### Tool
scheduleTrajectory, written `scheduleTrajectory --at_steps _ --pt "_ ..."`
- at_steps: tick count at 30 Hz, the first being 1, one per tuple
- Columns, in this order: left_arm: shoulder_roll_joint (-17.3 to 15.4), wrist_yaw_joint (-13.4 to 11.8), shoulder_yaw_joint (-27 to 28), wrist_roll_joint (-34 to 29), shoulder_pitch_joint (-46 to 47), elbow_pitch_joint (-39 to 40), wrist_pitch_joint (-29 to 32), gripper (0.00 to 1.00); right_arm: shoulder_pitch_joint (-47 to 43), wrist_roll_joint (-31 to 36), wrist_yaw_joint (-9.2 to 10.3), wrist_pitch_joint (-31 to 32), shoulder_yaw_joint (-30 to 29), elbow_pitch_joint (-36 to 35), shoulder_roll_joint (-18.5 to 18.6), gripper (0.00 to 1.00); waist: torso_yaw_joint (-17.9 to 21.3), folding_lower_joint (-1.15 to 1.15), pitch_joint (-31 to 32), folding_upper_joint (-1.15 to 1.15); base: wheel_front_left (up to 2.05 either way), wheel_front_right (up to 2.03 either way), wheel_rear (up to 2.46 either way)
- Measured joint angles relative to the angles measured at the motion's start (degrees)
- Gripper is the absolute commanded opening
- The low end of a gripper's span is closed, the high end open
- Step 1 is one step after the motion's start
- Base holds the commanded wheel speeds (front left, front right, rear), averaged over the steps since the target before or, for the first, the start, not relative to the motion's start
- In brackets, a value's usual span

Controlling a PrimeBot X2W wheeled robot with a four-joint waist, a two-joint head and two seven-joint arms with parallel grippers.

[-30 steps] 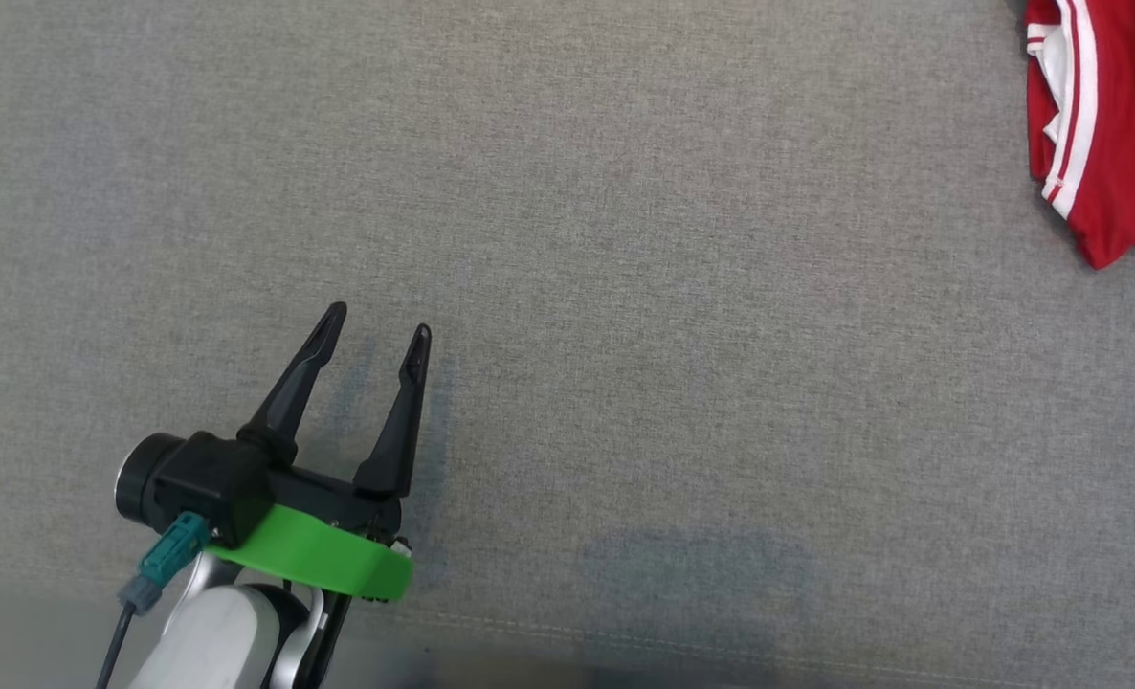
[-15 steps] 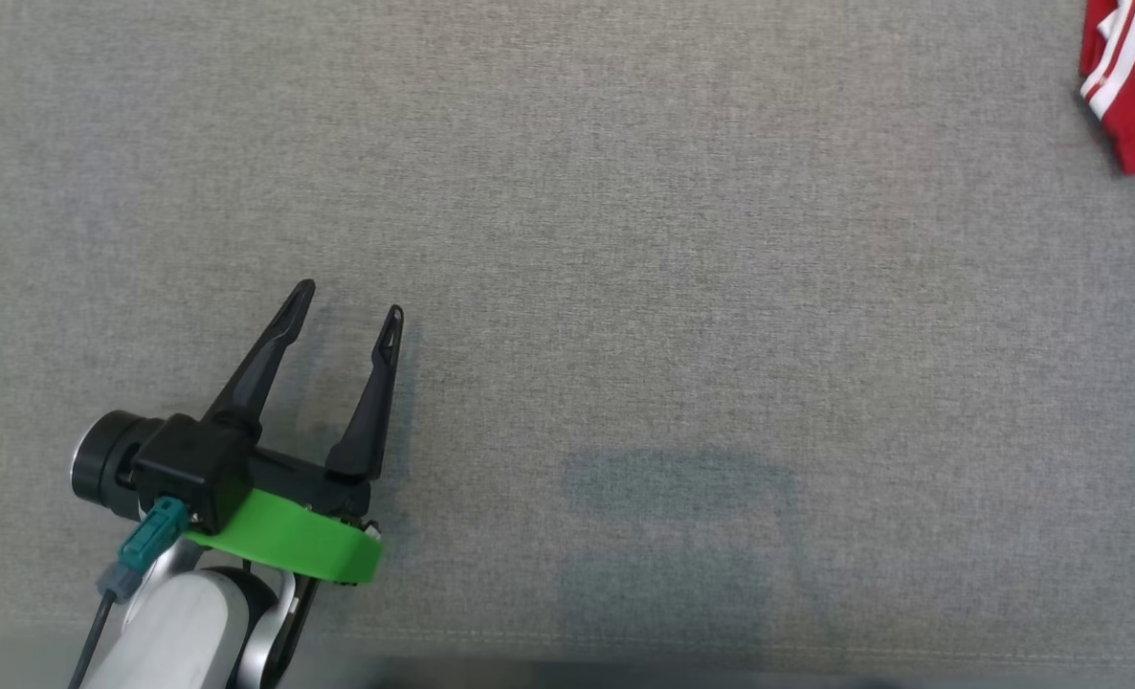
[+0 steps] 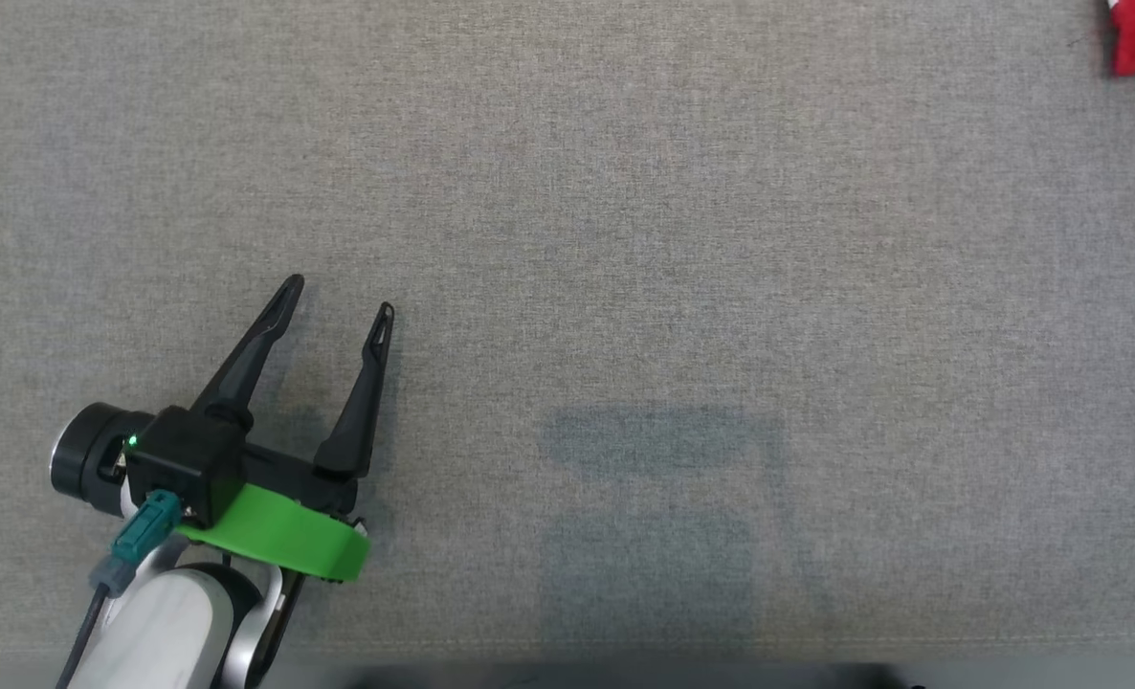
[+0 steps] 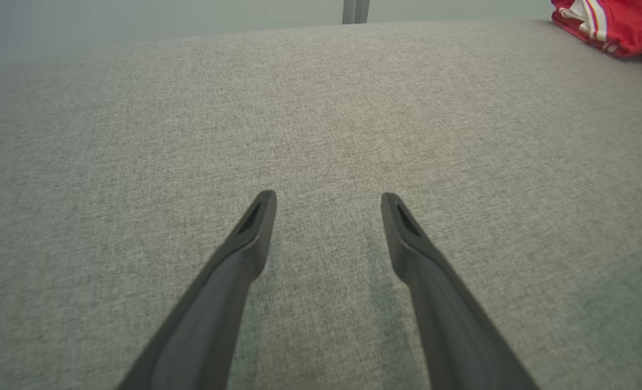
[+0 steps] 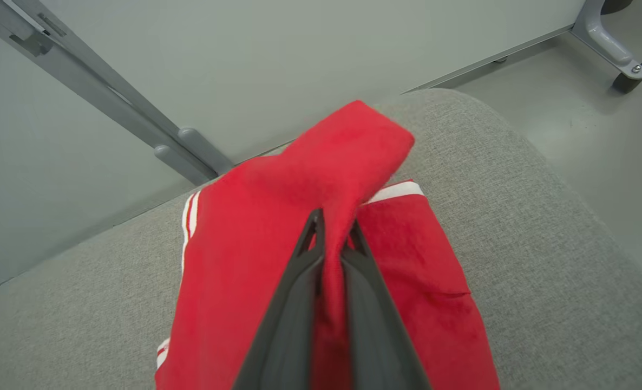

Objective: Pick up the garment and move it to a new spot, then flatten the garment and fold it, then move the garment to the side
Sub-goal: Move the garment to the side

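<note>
Nearest, the left gripper [image 3: 340,297], with two long dark fingers and a bright green plastic collar [image 3: 280,536], hovers low over the bare grey woven fabric cushion [image 3: 625,239]. Its jaws are spread wide with nothing between them. It is probably parked there to keep clear while the other arm works. Further out, mid-cushion carries just a soft shadow [image 3: 658,450]. At the far right corner of the cushion, near the rounded edge, lies the red fleecy garment with white stripes [image 5: 234,227], bunched into a compact, roughly folded stack. The right gripper [image 5: 334,222] is clamped on a raised fold of that red cloth, fingers nearly together with fabric pinched between them. The pinched flap stands above the rest, so the grip looks meant for carrying or dragging the stack sideways. Judged step: the last one, moving the folded garment aside. Beyond the cushion edge are a slanted grey metal frame bar [image 5: 99,81] and pale floor [image 5: 543,70].
</note>
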State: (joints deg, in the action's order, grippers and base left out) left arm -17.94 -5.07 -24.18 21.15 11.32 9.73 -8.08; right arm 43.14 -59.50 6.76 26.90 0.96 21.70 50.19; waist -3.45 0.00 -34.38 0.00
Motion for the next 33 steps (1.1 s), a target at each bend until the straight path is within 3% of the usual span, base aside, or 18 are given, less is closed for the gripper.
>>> scheduleTrajectory --at_steps 3,5,6,7,21,28,33 --pt "-0.5 0.0 0.1 -0.3 0.0 0.4 0.6 1.00 -1.3 0.9 0.04 -1.8 1.1 1.3 -1.7 0.04 0.5 0.00 -0.3 0.00 0.00 0.00 0.00" --pt "-0.8 0.0 0.3 -0.3 0.0 0.5 0.8 1.00 -1.7 2.0 0.26 -3.5 1.7 2.1 -2.6 0.46 0.9 0.00 -0.5 0.00 0.00 0.00 0.00" --pt "-0.9 0.0 0.3 -0.3 0.0 0.5 1.0 1.00 -1.7 2.8 0.26 -4.5 1.8 2.4 -3.0 0.87 1.1 0.00 -0.6 0.00 0.00 0.00 0.00" --pt "-0.9 0.0 0.3 -0.3 0.0 0.7 1.0 1.00 -1.7 3.4 0.26 -5.4 2.0 2.7 -3.2 1.00 1.3 0.00 -0.6 0.00 0.00 0.00 0.00" --pt "-0.8 -0.5 0.4 -0.3 0.0 0.9 1.5 1.00 -5.0 11.8 -0.32 -16.0 6.7 8.0 -4.6 1.00 3.5 0.00 1.1 0.00 0.00 0.00 0.00" --pt "0.8 -0.5 1.6 0.5 0.0 -0.9 0.2 1.00 -4.9 16.4 -1.42 -26.6 6.9 5.2 -5.2 1.00 4.4 0.00 3.7 0.00 0.00 0.00 0.00" --pt "1.3 -0.5 2.7 2.5 0.0 -3.8 -1.1 1.00 -6.4 21.7 -1.11 -34.7 7.3 2.0 -4.4 1.00 4.9 0.00 6.8 0.00 0.00 0.00 0.00"
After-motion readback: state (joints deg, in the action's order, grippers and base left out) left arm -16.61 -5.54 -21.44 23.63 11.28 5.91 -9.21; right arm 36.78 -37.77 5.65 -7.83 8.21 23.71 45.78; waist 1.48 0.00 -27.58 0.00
